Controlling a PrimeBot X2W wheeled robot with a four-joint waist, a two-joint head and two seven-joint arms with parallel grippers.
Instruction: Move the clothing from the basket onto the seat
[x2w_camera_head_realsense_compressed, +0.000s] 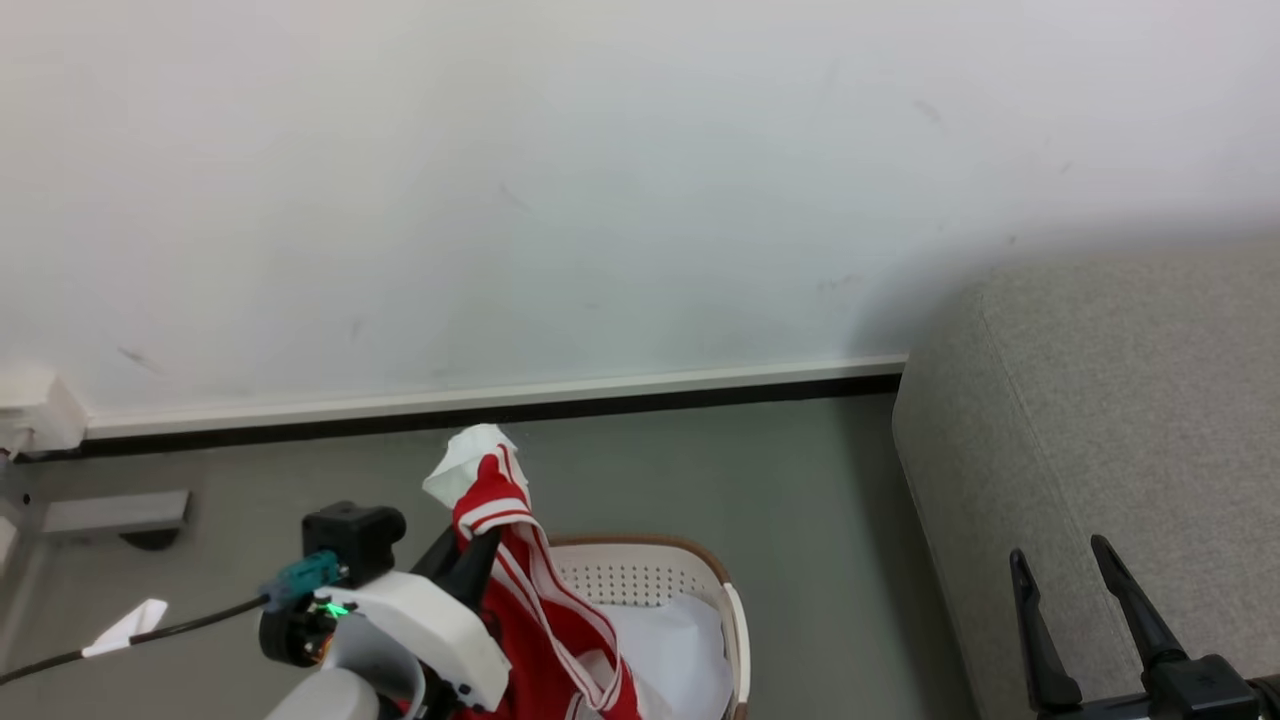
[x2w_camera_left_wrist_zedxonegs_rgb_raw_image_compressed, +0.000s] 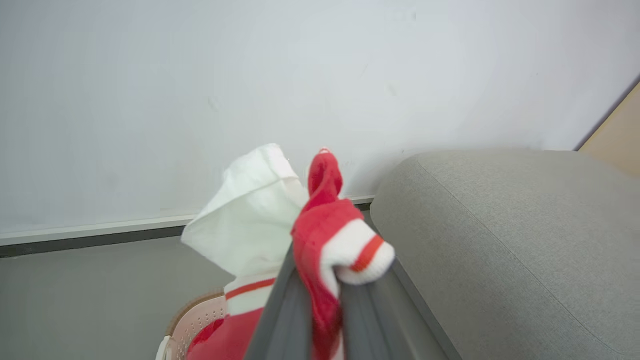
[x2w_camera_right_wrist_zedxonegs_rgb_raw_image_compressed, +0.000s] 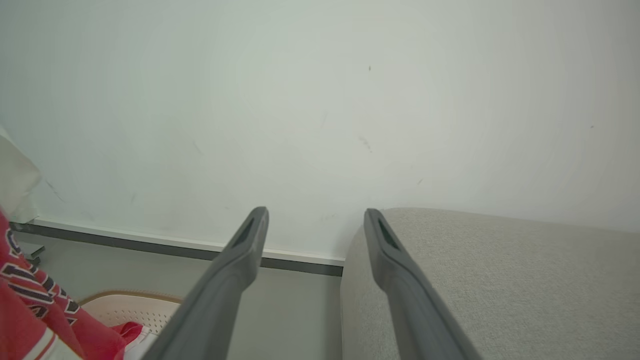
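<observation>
Left pincer (x2w_camera_head_realsense_compressed: 478, 548) grips the red clothing (x2w_camera_head_realsense_compressed: 540, 610) tight & holds it up over the basket (x2w_camera_head_realsense_compressed: 650, 580). Right pincer (x2w_camera_head_realsense_compressed: 1056, 549) is spread wide w/ nothing in it, by the grey seat (x2w_camera_head_realsense_compressed: 1100, 400).

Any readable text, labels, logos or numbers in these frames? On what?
Dark block letters outlined in white, on the clothing, right wrist view: folded and cut off by the frame edge, not readable.
White tag on the cable, head view: too small to tell if it carries print.
Basket, seat, wall: no text on any of them.
Nothing can be quoted.
</observation>
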